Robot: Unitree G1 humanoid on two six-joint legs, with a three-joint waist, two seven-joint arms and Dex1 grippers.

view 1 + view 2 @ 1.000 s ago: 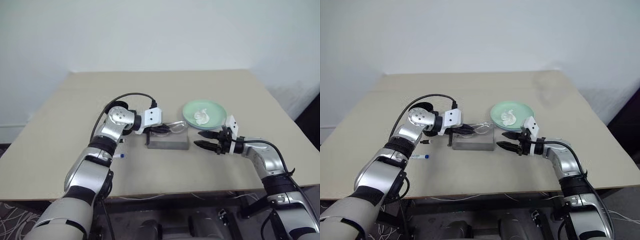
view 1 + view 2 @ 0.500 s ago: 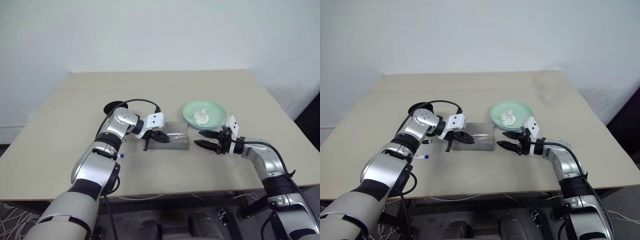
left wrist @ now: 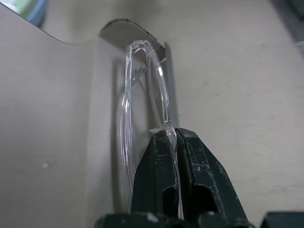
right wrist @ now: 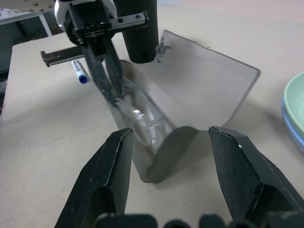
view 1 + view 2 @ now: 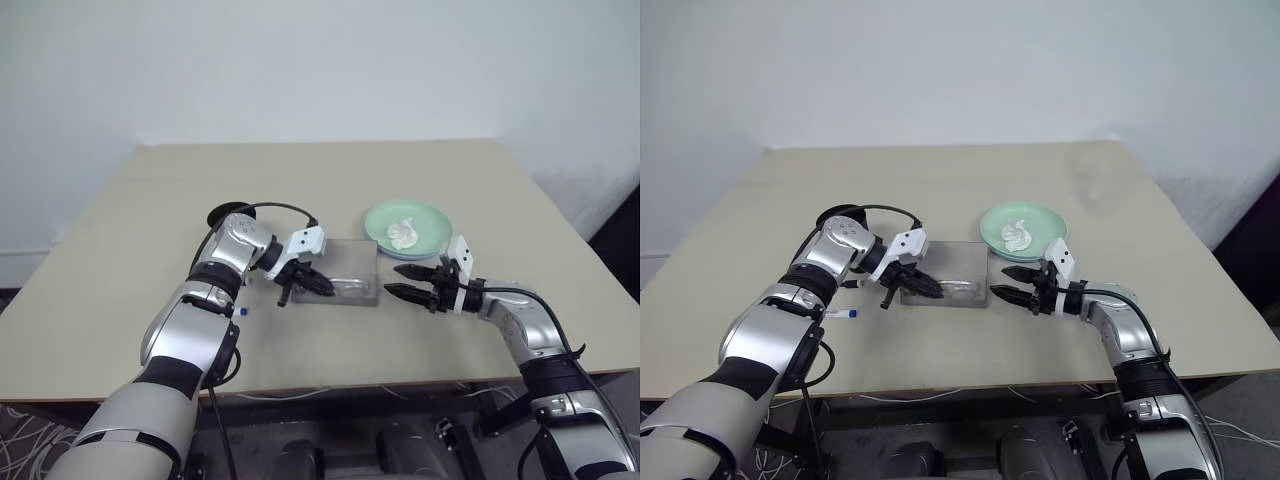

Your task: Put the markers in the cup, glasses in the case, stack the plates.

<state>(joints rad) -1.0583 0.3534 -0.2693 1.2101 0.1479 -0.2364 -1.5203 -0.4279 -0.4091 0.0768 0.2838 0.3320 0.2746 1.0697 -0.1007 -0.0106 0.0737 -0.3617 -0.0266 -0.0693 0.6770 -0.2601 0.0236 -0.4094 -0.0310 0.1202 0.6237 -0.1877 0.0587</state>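
Left gripper (image 5: 318, 284) fingers pinching the glasses (image 3: 145, 95) at the frame, lowered into the open case (image 5: 352, 270); their long axis runs along the case's. Right gripper (image 5: 412, 281) fingers spread, empty, at the case's near end, beside the plates (image 5: 408, 226).
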